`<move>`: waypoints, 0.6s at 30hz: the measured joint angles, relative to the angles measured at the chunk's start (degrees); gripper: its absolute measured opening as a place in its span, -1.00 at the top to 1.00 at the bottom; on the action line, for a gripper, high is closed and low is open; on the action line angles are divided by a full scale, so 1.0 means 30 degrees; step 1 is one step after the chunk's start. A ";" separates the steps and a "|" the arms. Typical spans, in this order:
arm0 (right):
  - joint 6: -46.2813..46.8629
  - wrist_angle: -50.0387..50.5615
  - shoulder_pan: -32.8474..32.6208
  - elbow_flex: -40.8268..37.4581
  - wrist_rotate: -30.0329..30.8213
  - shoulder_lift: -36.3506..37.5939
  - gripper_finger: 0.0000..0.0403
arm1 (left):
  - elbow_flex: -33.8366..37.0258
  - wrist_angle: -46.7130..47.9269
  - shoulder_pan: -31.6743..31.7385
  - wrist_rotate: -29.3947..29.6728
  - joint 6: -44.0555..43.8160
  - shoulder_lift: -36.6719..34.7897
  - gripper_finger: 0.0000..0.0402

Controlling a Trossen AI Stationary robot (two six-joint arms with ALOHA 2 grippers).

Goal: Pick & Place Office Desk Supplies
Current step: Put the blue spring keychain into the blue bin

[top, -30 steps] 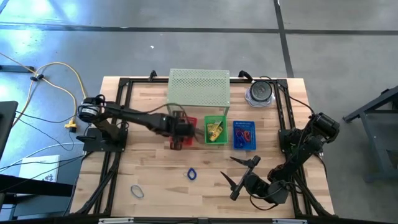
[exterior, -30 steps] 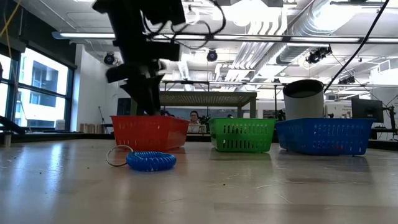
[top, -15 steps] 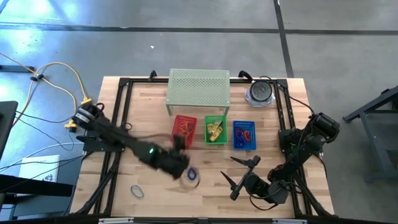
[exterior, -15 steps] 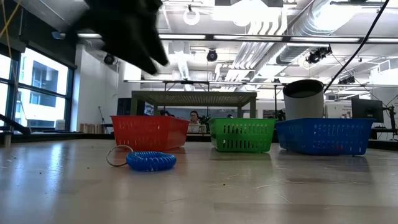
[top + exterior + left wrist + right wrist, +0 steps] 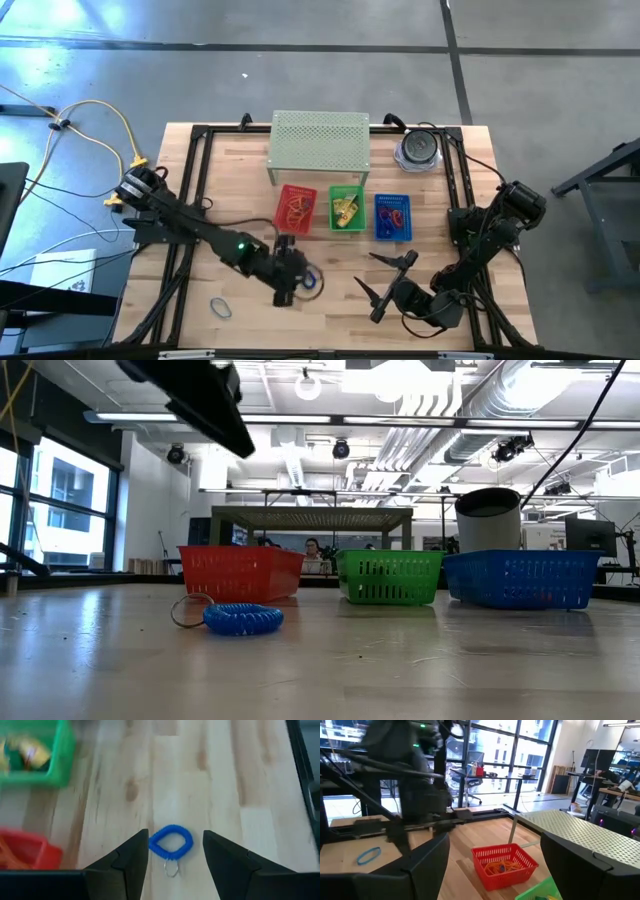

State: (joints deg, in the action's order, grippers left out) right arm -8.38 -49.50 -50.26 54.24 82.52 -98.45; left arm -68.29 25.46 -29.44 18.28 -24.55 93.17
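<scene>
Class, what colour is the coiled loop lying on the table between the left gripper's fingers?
Blue: the coiled loop has a small metal ring attached. The left wrist view shows it best.

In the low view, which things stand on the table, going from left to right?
Blue coil loop with a small metal ring at its left end → red basket → green basket → blue basket.

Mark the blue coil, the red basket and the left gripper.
blue coil [image 5: 171, 841], left wrist view, on the coil's lower band.
red basket [image 5: 240, 571], low view, on its front wall.
left gripper [image 5: 175, 851], left wrist view, midway between its fingertips.
</scene>
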 joint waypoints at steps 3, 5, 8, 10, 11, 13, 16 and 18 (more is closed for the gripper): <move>-0.0198 0.0001 0.0010 0.0000 0.0005 0.0000 -0.50 | 0.0000 -0.0013 0.0361 -0.0510 -0.3634 0.0007 0.11; -0.0206 0.0015 0.0015 0.0000 -0.0022 0.0000 -0.50 | 0.0000 0.0004 0.0445 -0.1718 -0.6711 0.0007 0.11; -0.0213 0.0015 0.0007 0.0000 0.0000 0.0000 -0.50 | 0.0000 -0.0013 0.0500 -0.2062 -1.1259 0.0082 0.11; -0.0213 0.0015 0.0000 0.0000 -0.0007 0.0000 -0.50 | 0.0000 0.0030 0.0684 -0.2069 -1.2712 0.0177 0.11; -0.0213 0.0015 0.0000 0.0000 -0.0007 0.0000 -0.50 | 0.0000 0.0030 0.0711 -0.2123 -1.3211 0.0267 0.11; -0.0213 0.0015 -0.0005 0.0000 -0.0005 0.0000 -0.50 | 0.0000 -0.0051 0.0894 -0.2585 -1.3840 0.0448 0.11; -0.0191 0.0041 -0.0010 0.0000 -0.0089 0.0000 -0.50 | 0.0007 -0.0077 0.1093 -0.3652 -1.3371 0.0481 0.11; -0.0191 0.0051 -0.0092 0.0000 -0.0007 0.0000 -0.50 | 0.0000 -0.0384 0.1099 -0.3759 -1.2450 0.0407 0.11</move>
State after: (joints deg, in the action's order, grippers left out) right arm -8.95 -49.34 -50.54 54.24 82.50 -98.45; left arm -68.29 24.31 -26.15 7.01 -61.90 94.39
